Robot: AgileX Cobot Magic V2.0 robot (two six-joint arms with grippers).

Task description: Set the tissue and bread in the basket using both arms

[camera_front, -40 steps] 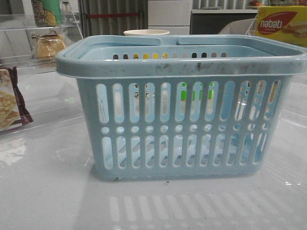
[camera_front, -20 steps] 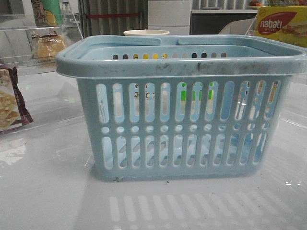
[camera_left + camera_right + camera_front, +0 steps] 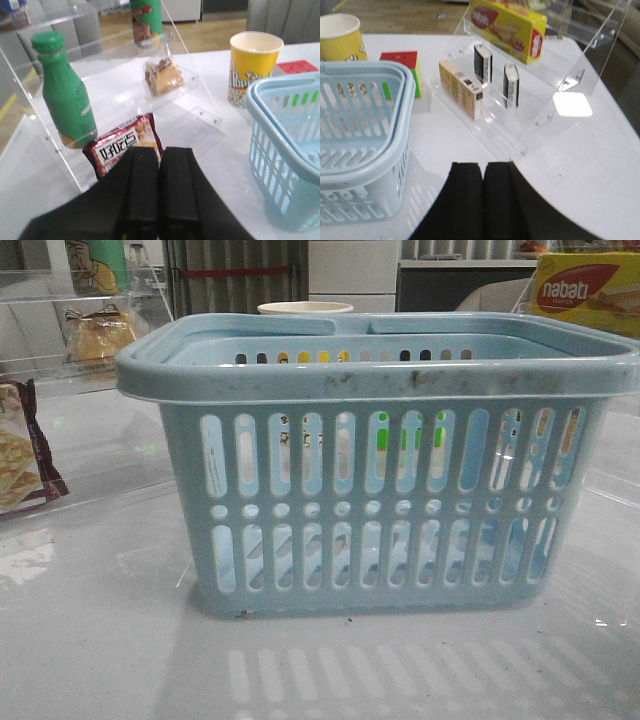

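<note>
The light-blue basket (image 3: 380,500) stands mid-table and also shows in the left wrist view (image 3: 285,135) and the right wrist view (image 3: 360,125). The bread (image 3: 162,76), a golden-brown bun in clear wrap, lies on a clear acrylic shelf to the basket's left, also seen in the front view (image 3: 98,335). Two small dark tissue packs (image 3: 483,63) (image 3: 510,86) stand upright on the clear stepped shelf to the basket's right. My left gripper (image 3: 159,152) is shut and empty, short of the bread's shelf. My right gripper (image 3: 483,167) is shut and empty, short of the tissue shelf. Neither gripper shows in the front view.
On the left shelf are a green bottle (image 3: 65,95) and a maroon-edged cracker packet (image 3: 125,145). A yellow popcorn cup (image 3: 252,65) and a colour cube (image 3: 405,67) sit behind the basket. The right shelf holds a beige box (image 3: 461,89) and the nabati box (image 3: 507,27).
</note>
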